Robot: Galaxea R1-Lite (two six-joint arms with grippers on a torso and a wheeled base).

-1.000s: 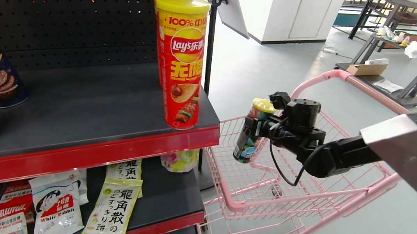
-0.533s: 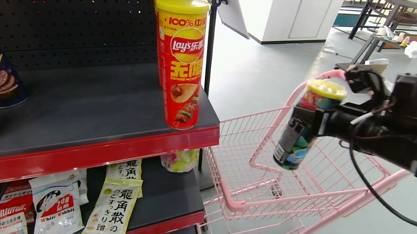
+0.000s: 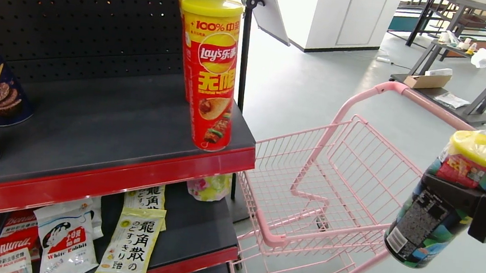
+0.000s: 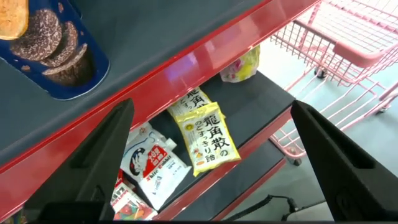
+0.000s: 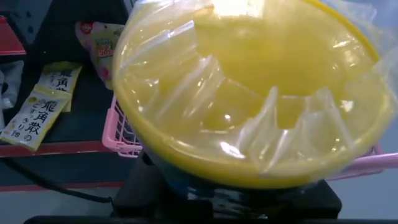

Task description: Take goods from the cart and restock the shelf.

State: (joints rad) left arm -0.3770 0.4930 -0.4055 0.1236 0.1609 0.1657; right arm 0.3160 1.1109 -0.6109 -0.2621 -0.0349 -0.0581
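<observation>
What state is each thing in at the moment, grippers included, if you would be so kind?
right gripper: shut on the held canister.
held canister: tilted in the air, lid on.
left gripper: open, holding nothing.
red canister: upright at the shelf's front edge, lid on.
pink cart: upright beside the shelf.
sweet packets: lying flat on the lower shelf.

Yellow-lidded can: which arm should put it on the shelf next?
Right. The right claw is shut on the yellow-lidded can, held up beside the pink cart, with the shelf bare left of the red can. The left claw is open and empty, near the shelf's red edge.
</observation>
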